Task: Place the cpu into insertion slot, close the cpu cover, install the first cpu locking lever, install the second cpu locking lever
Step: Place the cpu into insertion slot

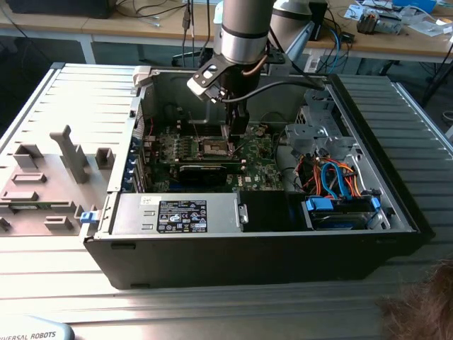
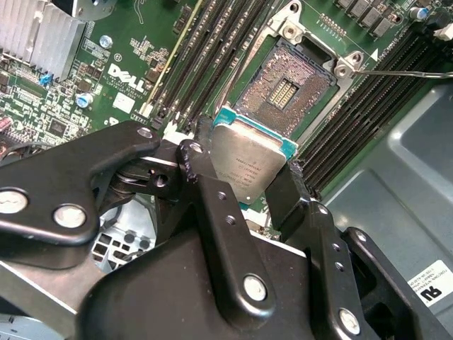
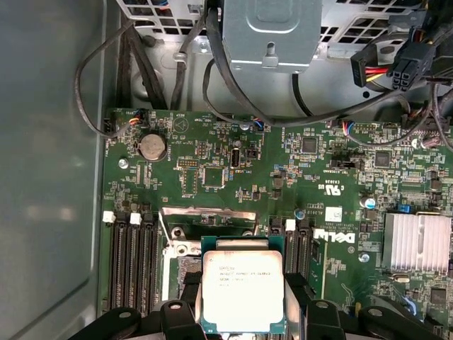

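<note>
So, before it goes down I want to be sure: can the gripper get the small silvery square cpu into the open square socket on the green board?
Probably yes: the gripper holds the cpu close above the socket, whose contacts lie bare, and nothing lies between them.

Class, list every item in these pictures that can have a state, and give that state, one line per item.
gripper: shut on the cpu.
cpu: held clear of the socket, not yet seated.
cpu socket: empty, contacts exposed.
cpu cover: swung open, off the socket.
computer case: lying on its side, side panel off.
</note>
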{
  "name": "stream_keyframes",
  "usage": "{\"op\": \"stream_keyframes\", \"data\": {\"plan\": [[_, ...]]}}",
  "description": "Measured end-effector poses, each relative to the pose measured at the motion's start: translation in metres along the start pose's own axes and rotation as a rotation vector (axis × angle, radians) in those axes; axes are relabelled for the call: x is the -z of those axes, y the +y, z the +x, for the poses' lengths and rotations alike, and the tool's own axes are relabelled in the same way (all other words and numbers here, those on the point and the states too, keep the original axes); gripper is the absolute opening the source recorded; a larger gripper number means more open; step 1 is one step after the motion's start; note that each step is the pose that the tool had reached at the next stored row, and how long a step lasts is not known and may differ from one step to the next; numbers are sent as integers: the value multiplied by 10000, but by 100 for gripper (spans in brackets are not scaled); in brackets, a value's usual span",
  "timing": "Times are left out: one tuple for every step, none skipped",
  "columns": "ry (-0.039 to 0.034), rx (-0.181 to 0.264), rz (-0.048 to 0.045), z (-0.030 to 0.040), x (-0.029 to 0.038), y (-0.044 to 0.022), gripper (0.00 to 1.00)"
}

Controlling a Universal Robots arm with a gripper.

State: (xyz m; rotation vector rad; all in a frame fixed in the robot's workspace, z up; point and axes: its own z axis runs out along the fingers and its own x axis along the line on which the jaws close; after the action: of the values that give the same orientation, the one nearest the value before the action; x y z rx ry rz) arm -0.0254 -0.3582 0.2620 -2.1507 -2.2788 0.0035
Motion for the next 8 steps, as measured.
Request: {"op": "stream_keyframes", "data": {"plan": [[0, 0, 0, 0, -3, 0, 54], [0, 0, 0, 0, -3, 0, 54], [0, 0, 0, 0, -4, 0, 54], [0, 0, 0, 0, -7, 0, 54], [-1, 0, 0, 0, -9, 0, 54], [0, 0, 0, 0, -11, 0, 54], [0, 0, 0, 0, -13, 0, 54], [0, 0, 0, 0, -24, 0, 54]]}}
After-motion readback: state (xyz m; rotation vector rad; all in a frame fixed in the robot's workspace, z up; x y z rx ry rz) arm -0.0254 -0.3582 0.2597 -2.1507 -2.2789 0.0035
